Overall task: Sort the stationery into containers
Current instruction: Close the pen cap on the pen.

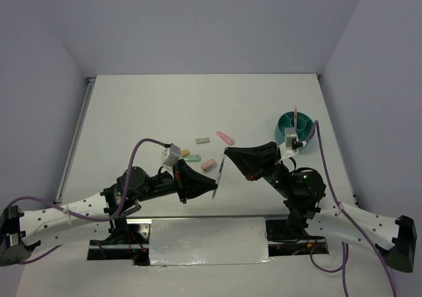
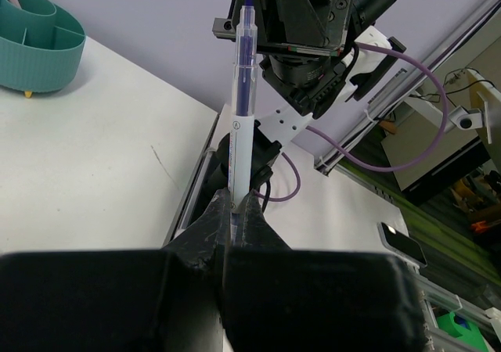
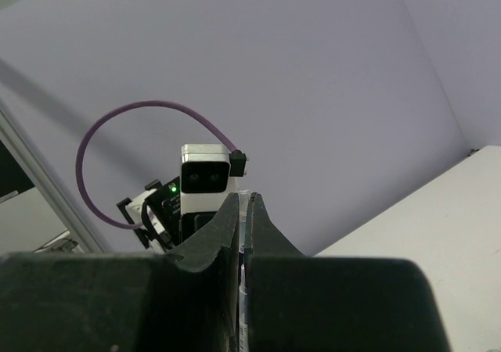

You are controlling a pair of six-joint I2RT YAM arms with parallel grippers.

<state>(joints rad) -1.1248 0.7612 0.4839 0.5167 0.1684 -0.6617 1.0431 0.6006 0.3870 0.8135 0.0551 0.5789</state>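
A thin pale grey pen (image 1: 221,171) with a purple core hangs in the air between my two grippers. My left gripper (image 1: 215,189) is shut on its lower end, and in the left wrist view the pen (image 2: 243,102) rises from my closed jaws. My right gripper (image 1: 226,154) is shut on its upper end, and the pen (image 3: 245,211) shows as a sliver between those jaws. The round teal organiser (image 1: 297,127) stands at the far right with a pink pen (image 1: 296,114) upright in it. It also shows in the left wrist view (image 2: 43,51).
Loose stationery items lie on the table beyond the grippers: a grey-tan one (image 1: 202,140), a pink one (image 1: 225,138), a green one (image 1: 193,158), a tan one (image 1: 185,153) and a pale pink one (image 1: 208,164). A foil-covered plate (image 1: 208,241) sits at the near edge.
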